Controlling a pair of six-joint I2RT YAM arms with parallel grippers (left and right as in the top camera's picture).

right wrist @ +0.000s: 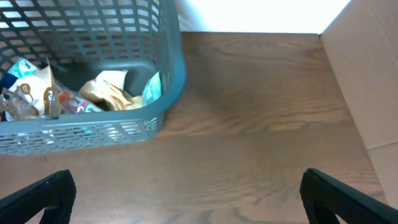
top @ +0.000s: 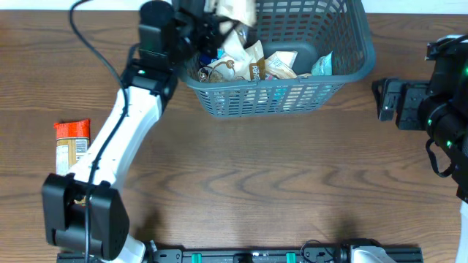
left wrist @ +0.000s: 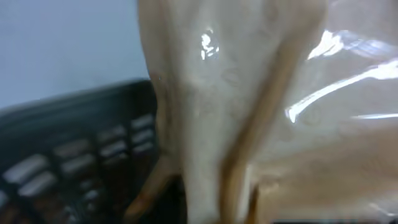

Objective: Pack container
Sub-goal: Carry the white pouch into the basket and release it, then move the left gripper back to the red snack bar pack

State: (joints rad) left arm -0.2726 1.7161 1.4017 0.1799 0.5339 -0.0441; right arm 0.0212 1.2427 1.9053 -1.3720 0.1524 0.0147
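Left claw: positioned above the far left corner of the container, with a glossy cream packet at its tip. In the left wrist view this cream packet fills nearly the whole picture and hides the fingers; whether the claw grips the packet or stands clear of it cannot be told. A slotted wall of the container shows behind the packet, lower left.

Right claw: spread wide, nothing between its fingers, over bare bench to the right of the container and apart from it.

Container: stands upright at the far centre of the bench, open side up. Its long axis runs left to right; one long slotted wall faces the near edge. The far rim is cut off by the overhead picture. Several snack packets lie loosely on its floor.

An orange-topped packet lies flat on the bench at the left, well apart from the container, orange end pointing far
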